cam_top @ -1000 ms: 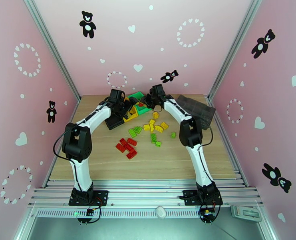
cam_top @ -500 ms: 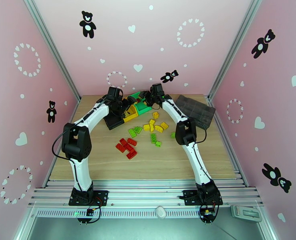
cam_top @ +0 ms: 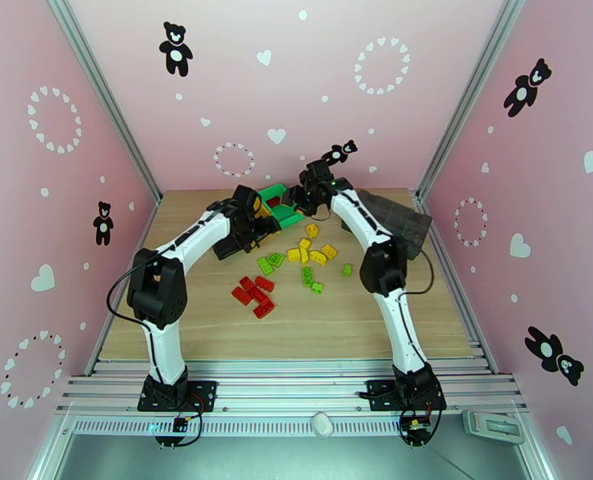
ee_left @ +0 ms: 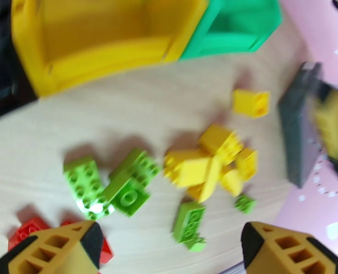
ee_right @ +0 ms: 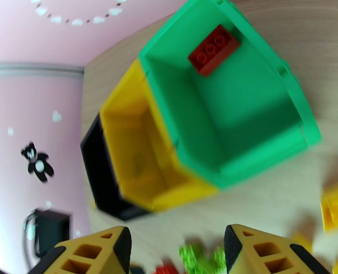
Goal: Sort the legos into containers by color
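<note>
We see two arms built alike: the left arm (cam_top: 194,236) and the right arm (cam_top: 352,218) have glossy white links with black inlays and bulky black joint housings (cam_top: 158,286). Each stands on a black base plate (cam_top: 178,392) bolted onto the silver rail (cam_top: 296,387). Just on the near side of the rail, under each base, we find a small circuit board (cam_top: 176,426) with thin wires. A black cable (cam_top: 114,302) loops beside the left housing, beyond the rail. The left fingers (ee_left: 54,250) and right fingers (ee_right: 269,252) are mustard yellow, with triangular cut-outs and black inner faces.
</note>
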{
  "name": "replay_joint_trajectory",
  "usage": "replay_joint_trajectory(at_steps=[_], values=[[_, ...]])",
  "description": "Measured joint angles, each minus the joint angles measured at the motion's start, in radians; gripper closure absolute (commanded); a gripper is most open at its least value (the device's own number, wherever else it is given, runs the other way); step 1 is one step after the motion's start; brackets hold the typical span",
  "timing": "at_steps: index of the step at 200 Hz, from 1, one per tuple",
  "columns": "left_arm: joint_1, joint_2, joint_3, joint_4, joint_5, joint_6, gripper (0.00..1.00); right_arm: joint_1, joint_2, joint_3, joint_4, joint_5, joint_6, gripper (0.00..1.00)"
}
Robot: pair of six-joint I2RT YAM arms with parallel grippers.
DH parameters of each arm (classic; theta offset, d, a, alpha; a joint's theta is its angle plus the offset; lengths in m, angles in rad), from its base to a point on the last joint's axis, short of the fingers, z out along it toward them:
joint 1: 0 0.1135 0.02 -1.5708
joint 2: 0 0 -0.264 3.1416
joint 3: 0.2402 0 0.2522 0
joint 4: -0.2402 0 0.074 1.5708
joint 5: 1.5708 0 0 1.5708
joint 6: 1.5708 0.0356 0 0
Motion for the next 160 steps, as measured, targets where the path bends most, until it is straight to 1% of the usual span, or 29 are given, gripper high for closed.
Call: replay_joint_trajectory(at_steps=[42, 76, 104, 125, 141, 160], values=[[-0.024, -0.051, -0.077, -0.023, -0.061, 0.016, 0.17, 0.006, -0.201, -0.261, -0.074, 0.084, -0.111, 0.39], [-0.049, -0.103, -0.151, -0.032, -0.095, 0.018, 0.18, 0.017, -0.277, -0.452, -0.123, 0.150, -0.168, 0.39], [-0.078, -0.131, -0.194, -0.036, -0.122, 0.015, 0.18, 0.046, -0.328, -0.607, -0.141, 0.185, -0.198, 0.39], [-0.127, -0.135, -0.195, -0.037, -0.140, 0.010, 0.19, 0.066, -0.373, -0.717, -0.138, 0.200, -0.199, 0.40], [-0.179, -0.133, -0.192, -0.041, -0.149, 0.002, 0.19, 0.074, -0.423, -0.803, -0.136, 0.220, -0.196, 0.43], [-0.247, -0.102, -0.139, -0.066, -0.154, -0.011, 0.20, 0.071, -0.491, -0.890, -0.133, 0.252, -0.184, 0.45]])
